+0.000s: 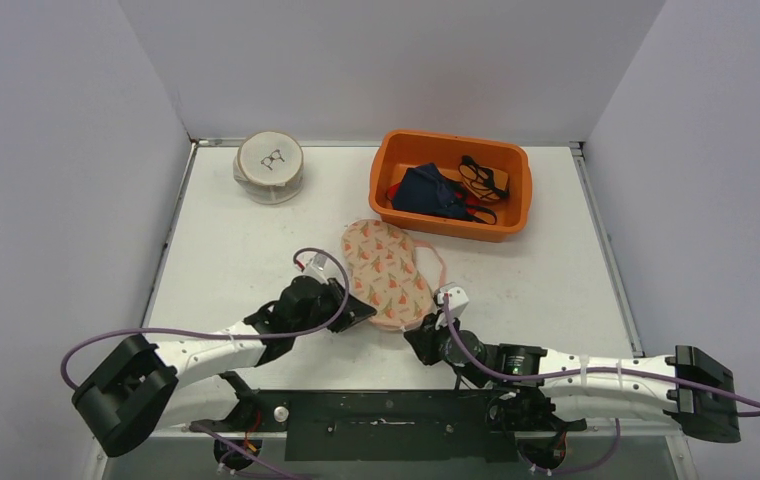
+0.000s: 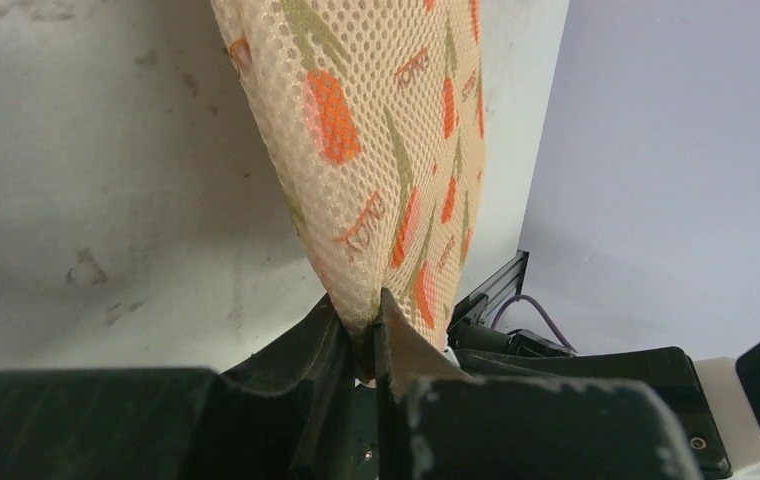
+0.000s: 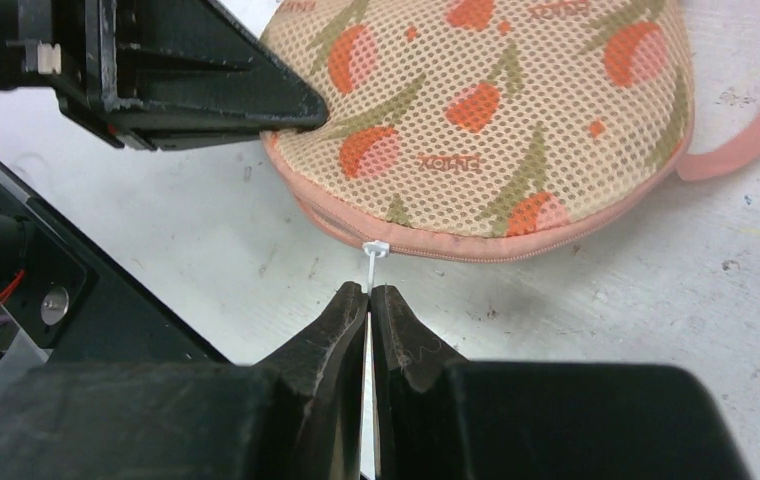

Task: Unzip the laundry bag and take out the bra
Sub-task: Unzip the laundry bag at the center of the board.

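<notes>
Laundry bag [image 1: 388,273]: long axis runs far-left to near-right.
Left tool [image 2: 360,310]: clamped on its mesh edge.
Right tool [image 3: 369,295]: clamped on zipper pull [image 3: 373,255].

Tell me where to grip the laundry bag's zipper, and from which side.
Grip the white pull tab. It sticks out of the laundry bag toward the arms, so come low from the near side, as the right gripper does.
</notes>
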### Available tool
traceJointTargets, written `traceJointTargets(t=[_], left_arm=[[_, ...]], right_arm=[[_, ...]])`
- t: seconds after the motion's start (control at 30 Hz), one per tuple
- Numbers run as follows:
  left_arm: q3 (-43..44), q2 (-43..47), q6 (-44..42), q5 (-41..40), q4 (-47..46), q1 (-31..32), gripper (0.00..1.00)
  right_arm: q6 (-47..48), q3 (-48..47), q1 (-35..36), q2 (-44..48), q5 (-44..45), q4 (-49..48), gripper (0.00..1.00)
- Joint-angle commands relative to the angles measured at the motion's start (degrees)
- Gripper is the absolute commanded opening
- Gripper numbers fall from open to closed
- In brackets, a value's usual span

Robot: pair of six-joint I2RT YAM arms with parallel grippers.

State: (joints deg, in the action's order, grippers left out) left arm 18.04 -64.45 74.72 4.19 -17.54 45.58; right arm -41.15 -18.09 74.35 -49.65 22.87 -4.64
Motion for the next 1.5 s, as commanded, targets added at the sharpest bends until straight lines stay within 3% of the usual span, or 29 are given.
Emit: traceJointTargets(t=[0.0, 0.1, 0.23, 0.3, 0.47, 0.6, 0.77, 1.03, 1.3, 1.47], left_arm=[[5.2, -4.4, -5.7, 6.2, -7.2, -2.3, 0.0], [4.0, -5.0, -4.8, 6.2, -7.2, -2.6, 0.13], [1.4, -1.8, -3.5, 6.0, -5.8, -2.5, 0.57], [0.8, 0.7, -3.6, 5.6, -2.5, -2.4, 0.72], [-1.6, 9.2, -1.9, 3.1, 6.3, -0.3, 0.85], [-3.7, 13.6, 2.5, -0.1, 6.5, 4.2, 0.87], [-2.0, 9.3, 5.1, -5.6, 5.3, 10.5, 0.87], [-4.7, 2.2, 13.8, -12.9, -3.5, 11.6, 0.85], [-3.5, 0.3, 16.1, -17.6, -4.1, 11.6, 0.73], [-2.9, -3.0, 16.0, -17.6, -6.4, 11.5, 0.61]], right_arm=[[-0.2, 0.1, 0.9, 0.5, 1.5, -0.1, 0.05], [-0.1, -0.2, 1.0, -0.4, 1.6, -1.0, 0.05], [0.4, -0.9, 1.1, -2.5, 1.6, -2.4, 0.05], [0.6, -1.3, 1.0, -3.5, 1.4, -3.2, 0.05], [1.0, -2.0, 1.1, -6.1, 1.2, -5.7, 0.05], [1.0, -1.5, 1.1, -8.0, 0.8, -8.8, 0.05], [0.0, 0.2, 1.2, -9.2, 0.2, -12.7, 0.05], [-1.6, 3.3, 1.3, -7.6, -2.1, -18.7, 0.05], [-1.7, 5.5, 1.4, -5.4, -3.2, -19.7, 0.05], [-1.4, 6.5, 1.5, -4.7, -4.3, -21.2, 0.05]])
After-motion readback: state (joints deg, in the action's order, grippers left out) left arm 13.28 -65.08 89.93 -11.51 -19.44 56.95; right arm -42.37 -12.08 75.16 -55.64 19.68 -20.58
